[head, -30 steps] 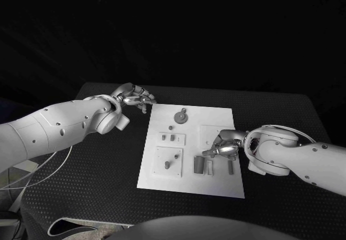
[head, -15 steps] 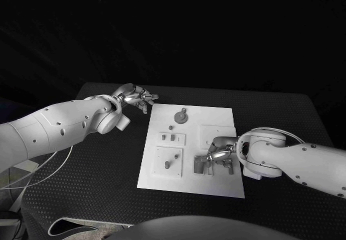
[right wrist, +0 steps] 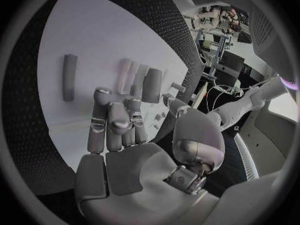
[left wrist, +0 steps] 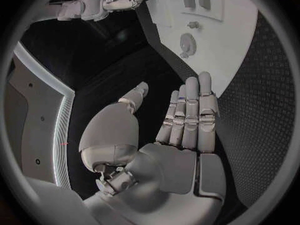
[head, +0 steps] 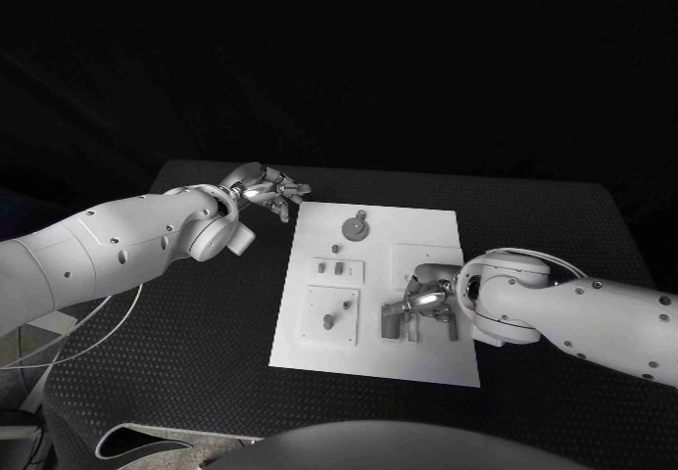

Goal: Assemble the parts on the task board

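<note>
The white task board lies in the middle of the black table. On it are a round grey disc, two small pegs, a small piece on a square plate, and loose grey bars near the front right. My right hand hovers low over those bars with fingers half curled and the thumb apart; a dark block lies just past its fingertips, and nothing is in the palm. My left hand is off the board's far left corner, fingers straight and spread, holding nothing.
Another grey bar lies on the board beside my right wrist; a long bar shows apart from the others in the right wrist view. Black table surrounds the board on all sides. The board lies ahead of my left hand.
My right hand has moved left and nearer across the board, coming over the loose bars. My left hand has stayed in place.
</note>
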Robot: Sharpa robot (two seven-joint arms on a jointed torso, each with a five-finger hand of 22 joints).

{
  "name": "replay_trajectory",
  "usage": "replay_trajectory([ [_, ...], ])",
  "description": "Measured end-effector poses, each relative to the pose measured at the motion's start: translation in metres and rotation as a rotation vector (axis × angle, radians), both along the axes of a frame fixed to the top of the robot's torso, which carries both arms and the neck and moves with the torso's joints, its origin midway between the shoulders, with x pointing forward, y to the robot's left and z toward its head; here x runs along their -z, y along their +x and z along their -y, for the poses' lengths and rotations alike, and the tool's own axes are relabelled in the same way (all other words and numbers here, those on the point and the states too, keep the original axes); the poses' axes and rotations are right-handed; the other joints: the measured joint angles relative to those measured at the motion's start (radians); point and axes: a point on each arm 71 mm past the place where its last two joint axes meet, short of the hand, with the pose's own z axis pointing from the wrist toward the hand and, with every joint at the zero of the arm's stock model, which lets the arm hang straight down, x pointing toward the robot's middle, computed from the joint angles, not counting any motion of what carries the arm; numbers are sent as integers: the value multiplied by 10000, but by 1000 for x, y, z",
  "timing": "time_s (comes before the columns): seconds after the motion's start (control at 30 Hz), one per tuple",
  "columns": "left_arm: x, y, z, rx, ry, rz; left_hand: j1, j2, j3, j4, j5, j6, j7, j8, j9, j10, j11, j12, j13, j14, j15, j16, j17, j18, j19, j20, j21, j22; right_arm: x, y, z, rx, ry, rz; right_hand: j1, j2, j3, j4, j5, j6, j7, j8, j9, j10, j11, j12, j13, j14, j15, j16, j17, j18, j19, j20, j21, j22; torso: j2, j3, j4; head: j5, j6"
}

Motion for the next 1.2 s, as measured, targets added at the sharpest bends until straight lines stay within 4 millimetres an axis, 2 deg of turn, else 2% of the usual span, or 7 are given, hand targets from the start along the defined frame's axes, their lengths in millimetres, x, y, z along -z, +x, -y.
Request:
replay_trajectory([
  [0.23, 0, 0, 0, 10, 2, -36, 0, 0, -12, 12, 0, -3, 3, 0, 1, 0, 0, 0, 0, -1, 0, -9, 0, 0, 0, 1, 0, -1, 0, 3, -3, -24, -48, 264, 118, 118, -137, -245, 0, -25, 22, -152, -79, 0, 0, -46, 0, -10, -9, 0, -1, 7, -1, 1, 0, 0, -1, -5, -5, 25, -2],
  [0.57, 1, 0, 0, 22, 7, -88, 0, 0, -78, -4, 0, -77, 4, 0, -12, 0, 0, 0, -11, -2, 2, -9, 13, 0, 0, 3, -39, -2, 2, 4, -7, 25, -58, 464, 175, 679, -379, -917, 0, -19, -1, -45, -5, -1, 0, -46, 24, -9, -8, -1, -9, 22, -40, 33, 0, 0, -1, 5, -14, 33, -16],
  [0.67, 1, 0, 0, 31, 7, -100, 0, 0, -78, -4, 0, -77, 4, 0, -12, 0, -1, 0, -15, -2, 2, -9, 23, 0, 0, 3, -40, -2, 3, 5, -8, 76, -41, 481, 483, 1074, -379, -1531, -1, 21, -1, -45, 1, -1, 0, -46, 48, -6, -6, -1, -9, 20, -63, 12, 0, 0, -1, 7, -19, -3, -35],
  [0.77, 1, 0, 0, 37, 7, -112, 0, 0, -78, -4, 0, -78, 4, 0, -11, -18, 17, 0, -22, -3, 3, -8, 22, 0, 1, 3, -39, -2, 3, 5, -8, 117, -10, 482, 606, 1330, -394, -2130, -10, 21, -1, -45, 3, -2, 1, -47, 48, -4, -3, -1, -10, -7, -64, 13, 1, 0, -1, 8, -20, -20, -26],
  [0.93, 1, 0, -1, 5, 30, -148, 1, 0, -78, -3, 0, -83, -1, 0, -22, -74, 1, 0, -37, -18, 18, -8, 38, 1, 0, 5, -40, -3, 3, 5, -7, 190, 74, 484, 787, 1663, -866, -2712, -41, 21, -1, -45, 4, -4, 3, -47, 79, 0, 2, -1, -28, -18, -66, 15, 1, 0, -1, 9, -19, -26, -5],
  [1.1, 1, 0, -1, -26, 49, -181, 1, 0, -78, -4, 0, -84, -2, 0, -22, -78, 6, 0, -36, -19, 19, -8, 37, 1, 0, 6, -40, -4, 3, 7, -5, 302, 214, 601, 1007, 1558, -897, -2745, -81, 50, 29, -161, -71, -23, 23, -47, 120, 5, 18, -1, -31, -18, -116, 65, 0, 0, 1, 9, -19, -32, 26],
  [1.2, 1, 0, -1, -33, 54, -193, 1, 0, -106, -32, 0, -93, -11, 0, -21, -111, 38, 0, -43, -20, 20, -8, 37, 1, -15, 20, -39, -4, 4, 7, -5, 380, 298, 631, 1213, 1352, -792, -2641, -78, 49, 29, -170, -94, -25, 24, -47, 136, 2, 22, -1, -31, -18, -117, 65, 39, 0, 1, 9, -19, -33, 28],
])
